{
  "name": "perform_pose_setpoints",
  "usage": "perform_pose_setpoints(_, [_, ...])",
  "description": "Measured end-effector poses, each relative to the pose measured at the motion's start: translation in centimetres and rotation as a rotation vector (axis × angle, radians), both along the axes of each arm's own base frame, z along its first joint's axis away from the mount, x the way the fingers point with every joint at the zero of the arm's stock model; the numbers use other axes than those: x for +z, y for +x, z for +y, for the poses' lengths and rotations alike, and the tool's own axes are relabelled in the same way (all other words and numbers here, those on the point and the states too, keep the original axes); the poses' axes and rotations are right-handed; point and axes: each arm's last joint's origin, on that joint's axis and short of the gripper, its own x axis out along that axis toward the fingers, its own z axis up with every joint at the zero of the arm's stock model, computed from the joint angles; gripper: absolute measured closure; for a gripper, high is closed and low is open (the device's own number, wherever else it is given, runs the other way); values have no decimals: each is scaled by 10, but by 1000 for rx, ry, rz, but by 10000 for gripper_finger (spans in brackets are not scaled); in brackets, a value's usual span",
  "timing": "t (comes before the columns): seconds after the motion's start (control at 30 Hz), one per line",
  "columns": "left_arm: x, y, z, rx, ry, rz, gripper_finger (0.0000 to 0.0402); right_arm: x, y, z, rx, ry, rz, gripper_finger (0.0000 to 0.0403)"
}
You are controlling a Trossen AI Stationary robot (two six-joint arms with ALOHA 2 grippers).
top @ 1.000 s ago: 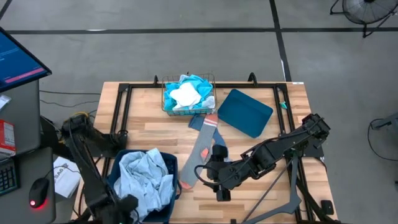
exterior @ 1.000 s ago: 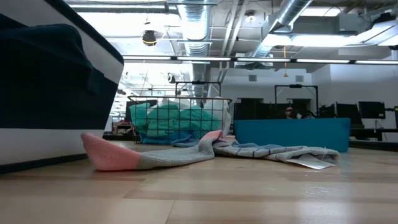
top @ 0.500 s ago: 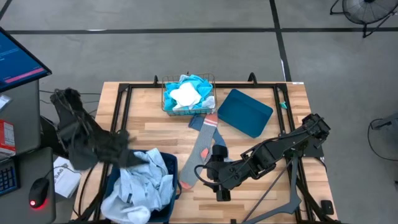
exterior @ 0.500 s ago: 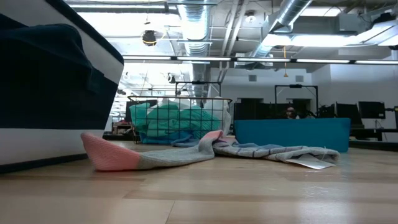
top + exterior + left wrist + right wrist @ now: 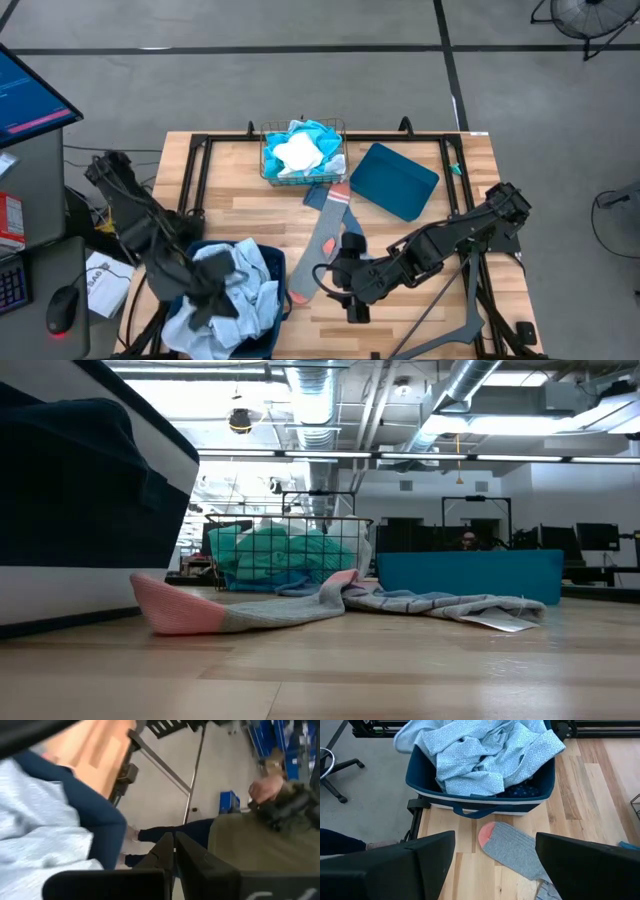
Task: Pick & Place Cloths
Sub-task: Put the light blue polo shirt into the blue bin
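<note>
Left gripper (image 5: 205,300): fingers closed together, over the pale blue cloth (image 5: 240,290) in the bin (image 5: 275,268) at the table's near-left corner.
Right gripper (image 5: 330,283): spread wide, empty, beside the sock (image 5: 318,250).

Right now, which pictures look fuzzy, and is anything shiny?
Left wrist view: smeared and fuzzy all over. Low view: the near table is glossy with ceiling-light glare, and the sock is sharp. High view: only the left arm looks blurred.
</note>
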Motion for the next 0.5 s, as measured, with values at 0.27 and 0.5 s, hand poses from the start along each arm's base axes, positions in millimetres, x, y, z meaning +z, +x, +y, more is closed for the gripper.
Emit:
perform_pose_setpoints(0.27, [-24, 26, -39, -286, 27, -29, 358, 0, 1, -1, -15, 13, -1, 131])
perform_pose_setpoints(0.5, [-44, 25, -62, -587, 27, 34, 274, 0, 1, -1, -24, 24, 0, 131])
